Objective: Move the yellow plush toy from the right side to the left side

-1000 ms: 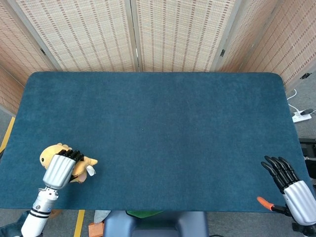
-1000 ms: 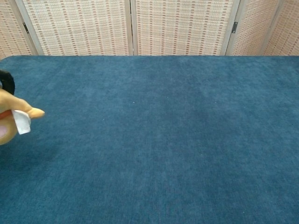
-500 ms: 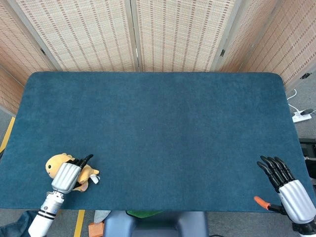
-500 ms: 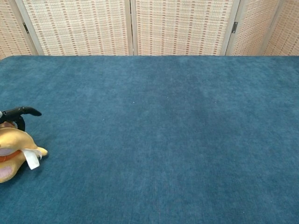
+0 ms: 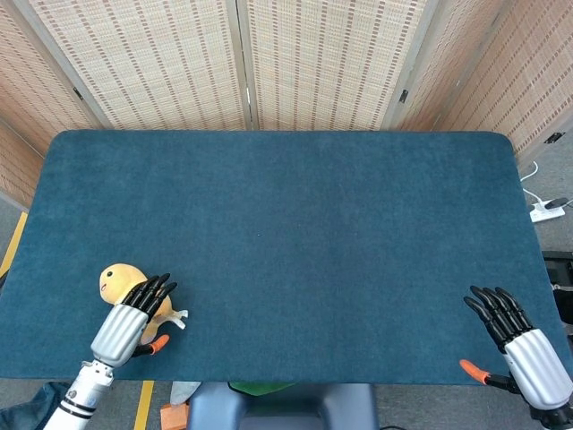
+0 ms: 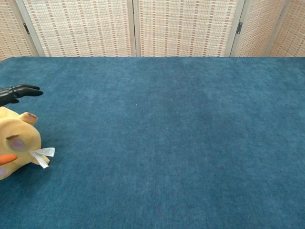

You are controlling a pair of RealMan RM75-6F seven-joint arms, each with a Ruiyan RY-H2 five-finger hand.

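Observation:
The yellow plush toy (image 5: 122, 283) lies on the blue table near its front left corner, a white tag sticking out to the right; the chest view shows the yellow plush toy (image 6: 16, 149) at the left edge. My left hand (image 5: 127, 320) is above it, on its front side, fingers stretched out and apart, holding nothing. In the chest view the dark fingers (image 6: 16, 90) of that hand show above the toy and its orange thumb tip in front of the toy. My right hand (image 5: 519, 336) hovers open at the front right corner of the table, far from the toy.
The blue cloth-covered table (image 5: 286, 233) fills both views. Woven screen panels (image 5: 242, 63) stand behind its far edge. A power strip (image 5: 546, 211) lies on the floor to the right.
My left hand has let go of the toy, opened its fingers and shifted slightly. The toy now rests on the table. The right hand has barely shifted.

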